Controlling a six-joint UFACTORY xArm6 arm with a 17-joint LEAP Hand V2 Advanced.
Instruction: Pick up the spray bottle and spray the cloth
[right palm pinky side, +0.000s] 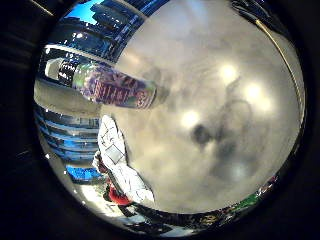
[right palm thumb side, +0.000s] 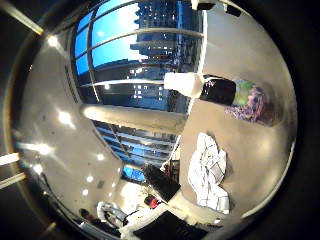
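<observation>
I cannot tell my hand's state; the spray bottle (right palm thumb side: 220, 91), beside the cloth (right palm thumb side: 208, 172), might tip if nudged.

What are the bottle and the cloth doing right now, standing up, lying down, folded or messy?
spray bottle: standing upright on the table, white cap on, not held, nothing touching it.
cloth: lying crumpled on the table beside the bottle, apart from it, not spread flat; I cannot tell whether it is wet.
table: grey top, holding the bottle and the cloth.
</observation>
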